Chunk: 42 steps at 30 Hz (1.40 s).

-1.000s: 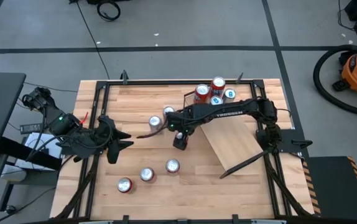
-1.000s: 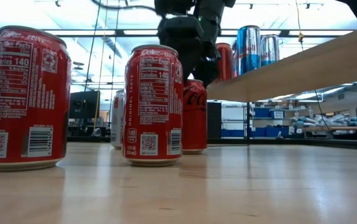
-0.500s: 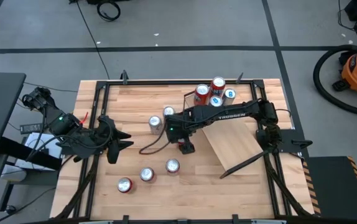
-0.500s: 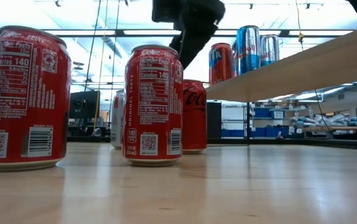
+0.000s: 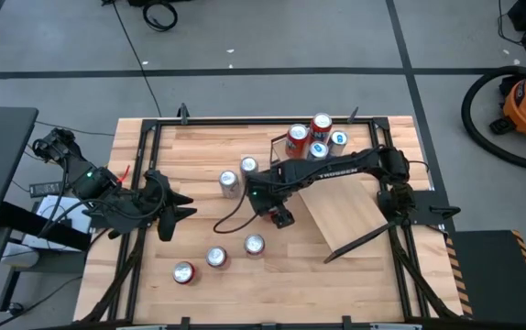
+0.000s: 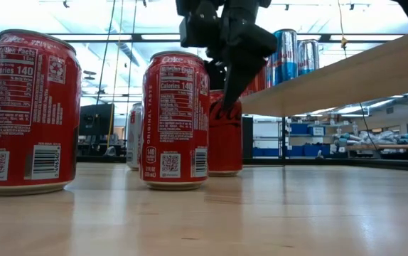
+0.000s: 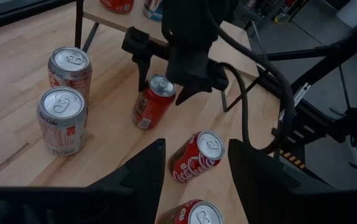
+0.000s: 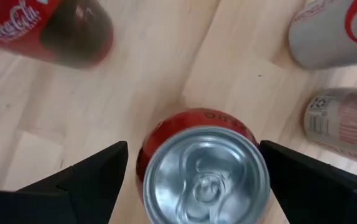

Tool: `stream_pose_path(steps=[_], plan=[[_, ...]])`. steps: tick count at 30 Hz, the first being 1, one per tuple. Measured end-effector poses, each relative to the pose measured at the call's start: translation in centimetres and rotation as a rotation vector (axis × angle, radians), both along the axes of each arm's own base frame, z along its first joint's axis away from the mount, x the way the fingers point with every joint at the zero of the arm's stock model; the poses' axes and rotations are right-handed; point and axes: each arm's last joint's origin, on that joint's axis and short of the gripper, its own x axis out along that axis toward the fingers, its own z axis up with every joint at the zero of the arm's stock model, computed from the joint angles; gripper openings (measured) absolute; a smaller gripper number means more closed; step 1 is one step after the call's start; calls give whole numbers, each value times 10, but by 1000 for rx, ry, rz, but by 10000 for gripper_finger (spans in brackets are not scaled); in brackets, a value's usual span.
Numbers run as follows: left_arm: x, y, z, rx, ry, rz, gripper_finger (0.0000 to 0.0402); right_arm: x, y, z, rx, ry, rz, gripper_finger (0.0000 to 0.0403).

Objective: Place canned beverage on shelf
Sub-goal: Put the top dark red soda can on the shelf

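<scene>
A red can [image 5: 254,245] stands upright on the tabletop, nearest the shelf in a group of four red cans; it also shows in the right wrist view [image 8: 206,174] and the low view [image 6: 224,135]. My right gripper [image 5: 281,218] is open just above it. In the right wrist view its fingers stand on either side of the can's top without touching. The sloped light wood shelf [image 5: 345,215] stands on thin black supports at the right. Several cans [image 5: 313,137] stand at its far end. My left gripper [image 5: 167,206] is open and empty at the table's left edge.
Three more red cans [image 5: 215,258] [image 5: 183,272] stand toward the near left. Two silver cans [image 5: 229,181] [image 5: 248,166] stand at the table's middle, just left of the right arm. A black frame [image 5: 144,165] runs around the tabletop.
My right gripper has gone a little toward the table's near and right edges, to above the red can. In the low view it rose and then came down over that can. The cans have not moved.
</scene>
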Motion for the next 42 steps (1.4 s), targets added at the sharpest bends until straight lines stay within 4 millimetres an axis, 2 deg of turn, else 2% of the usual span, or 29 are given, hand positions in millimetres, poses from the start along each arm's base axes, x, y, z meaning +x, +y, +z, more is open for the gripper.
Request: stream_pose_path(steps=[6,12,15,19,22,28,33,42], plan=[[0,0,0,0,0,0,185,1,0,-7,17,-7,-69,356],[0,0,0,1,0,0,185,2,-3,-6,70,-14,-326,312],[0,0,0,1,0,0,185,3,-4,-6,85,-26,-503,313],[0,0,0,1,0,0,185,5,-6,-6,155,-44,-726,341],[0,0,0,1,0,0,185,7,-6,-5,198,-61,-810,361],[0,0,0,0,0,0,185,10,-6,-3,195,-89,-756,393],[0,0,0,1,0,0,185,8,-7,-3,189,-64,-691,396],[0,0,0,3,0,-2,185,11,-5,8,102,-98,-317,396]])
